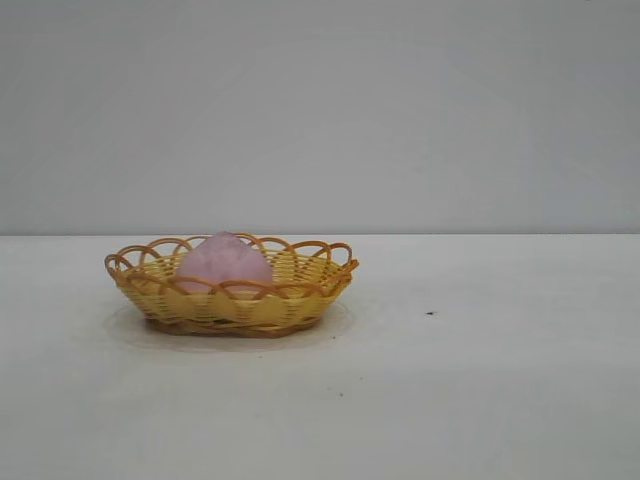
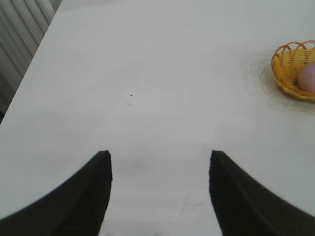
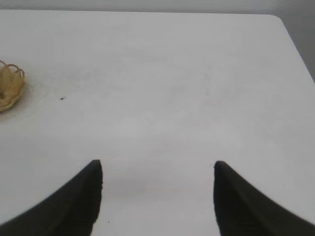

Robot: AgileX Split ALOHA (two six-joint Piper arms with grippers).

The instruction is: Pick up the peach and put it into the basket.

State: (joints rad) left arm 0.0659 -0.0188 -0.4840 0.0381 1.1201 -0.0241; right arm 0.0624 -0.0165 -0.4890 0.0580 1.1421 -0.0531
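Observation:
The dusty pink peach [image 1: 224, 263] lies inside the yellow-tan wicker basket [image 1: 300, 298] with an orange-brown looped rim, left of centre on the white table. The left wrist view shows the basket [image 2: 286, 66] far off with the peach [image 2: 308, 78] in it. The right wrist view shows only an edge of the basket [image 3: 10, 87]. My left gripper [image 2: 159, 156] is open and empty over bare table, away from the basket. My right gripper [image 3: 157, 165] is open and empty over bare table too. Neither gripper shows in the exterior view.
The white table [image 1: 480, 380] stretches around the basket. A small dark speck [image 1: 430, 313] lies right of the basket. The table's rounded corner [image 3: 278, 19] shows in the right wrist view. A ribbed grey panel [image 2: 19, 34] stands beyond the table edge in the left wrist view.

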